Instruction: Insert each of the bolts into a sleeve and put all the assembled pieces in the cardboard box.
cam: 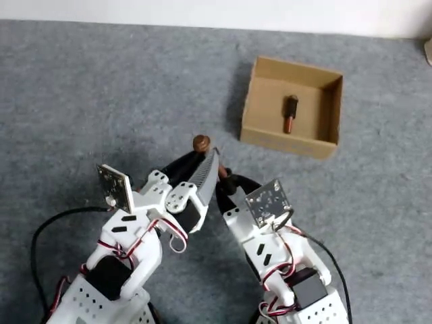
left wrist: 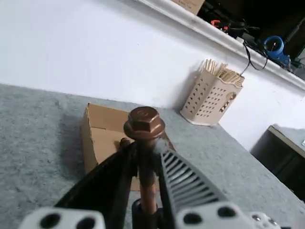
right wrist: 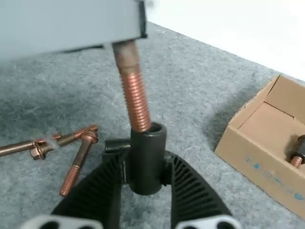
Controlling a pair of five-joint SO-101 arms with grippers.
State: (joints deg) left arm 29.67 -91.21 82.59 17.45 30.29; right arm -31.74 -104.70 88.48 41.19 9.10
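The right gripper (right wrist: 145,171) sits closest to its wrist camera, its ribbed fingers (right wrist: 190,186) clamped on the lower part of a dark sleeve (right wrist: 146,143) that stands upright with its open end up. A copper bolt (right wrist: 135,98) comes down into that opening, and its threaded end is just inside the rim. The left gripper (left wrist: 145,150) holds this bolt. In the left wrist view its two fingers are closed on the shank right under the hexagonal head (left wrist: 144,122), which stands above the fingertips.

From above, the two grippers meet in the middle of the table. The bolt head (cam: 201,142) shows at the tip of the left gripper (cam: 203,159). The right gripper (cam: 227,183) is just beside it, on the box side.

A few loose bolts (right wrist: 77,164) lie together on the grey carpet (cam: 101,101) near the sleeve. They touch or cross, the threaded end of one at the head of the next.

The cardboard box (cam: 287,144) stands open, a little way beyond the grippers and apart from them. One assembled piece (cam: 290,114) lies on its floor, a bolt with a dark sleeve on it. The right wrist view shows that piece (right wrist: 298,153) at the edge, inside the box wall (right wrist: 259,160).

In the left wrist view, a pale perforated holder (left wrist: 209,102) full of thin sticks stands by the white wall (left wrist: 71,47) beyond the box (left wrist: 97,138).
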